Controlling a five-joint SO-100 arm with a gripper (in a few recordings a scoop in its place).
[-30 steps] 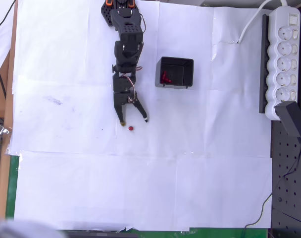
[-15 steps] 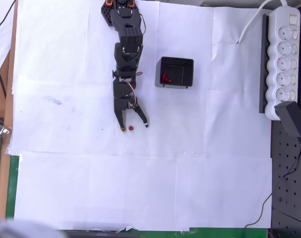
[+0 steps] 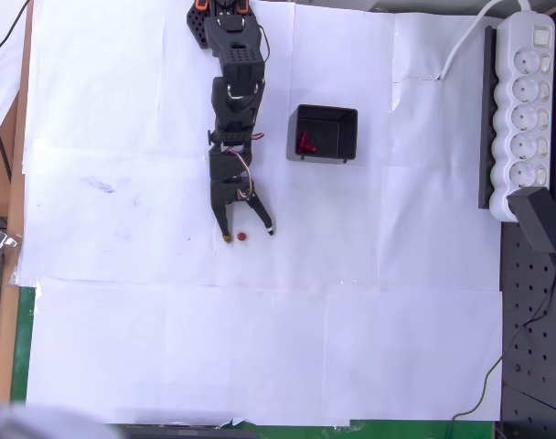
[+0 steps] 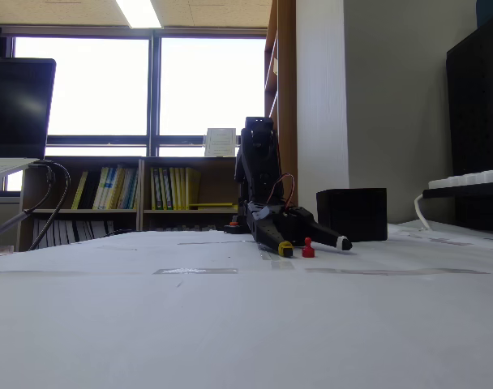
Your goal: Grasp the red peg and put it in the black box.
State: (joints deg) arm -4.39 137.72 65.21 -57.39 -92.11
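You're at the grasp step: gripper (image 3: 249,233) spread open, straddling the red peg (image 3: 242,237) mid-table. Close on it, lift, then carry to the black box (image 3: 323,133) (toward the far edge).

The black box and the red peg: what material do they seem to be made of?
The black box looks like matte moulded plastic: thick, even dark walls with a dull sheen. The red peg is probably plastic too, uniformly red, though too small to be certain.
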